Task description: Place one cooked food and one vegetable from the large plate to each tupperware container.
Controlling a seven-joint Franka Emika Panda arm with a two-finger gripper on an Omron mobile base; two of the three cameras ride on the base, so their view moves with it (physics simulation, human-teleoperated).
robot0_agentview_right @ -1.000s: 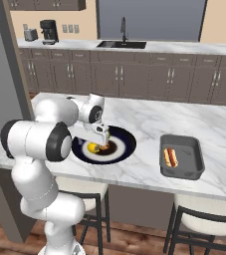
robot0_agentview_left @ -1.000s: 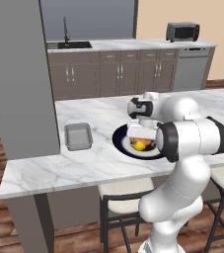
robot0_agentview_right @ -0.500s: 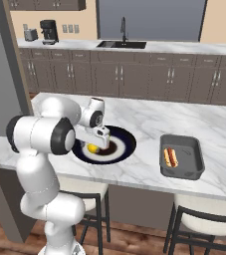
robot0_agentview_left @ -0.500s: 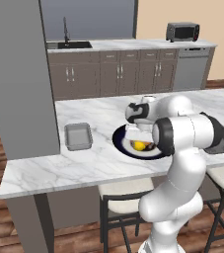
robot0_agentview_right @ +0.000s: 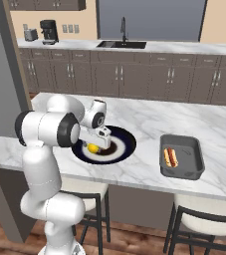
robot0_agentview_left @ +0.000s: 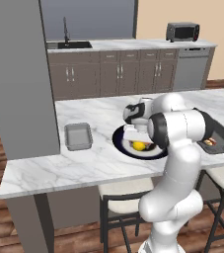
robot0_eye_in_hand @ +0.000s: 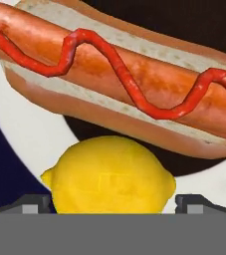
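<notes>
1. Gripper point(robot0_eye_in_hand: 112, 206): jaws spread, straddling the lemon point(robot0_eye_in_hand: 109, 174), not yet clamped.
2. Lemon: on the large plate point(robot0_agentview_right: 127, 144), beside a hot dog point(robot0_eye_in_hand: 119, 79).
3. Advice: close centred; avoid nudging the bun.
4. Tupperware container point(robot0_agentview_left: 78, 136): empty, well left.

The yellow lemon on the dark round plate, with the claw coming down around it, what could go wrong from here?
1. The yellow lemon sits between the claw fingertips, but it is rounded and may slip out as they close.
2. The ketchup-topped hot dog lies right beside the lemon on the dark round plate, so the claw may nudge it.
3. A lemon is neither cooked food nor vegetable, and the grey rectangular tray already holds a hot dog.
</notes>
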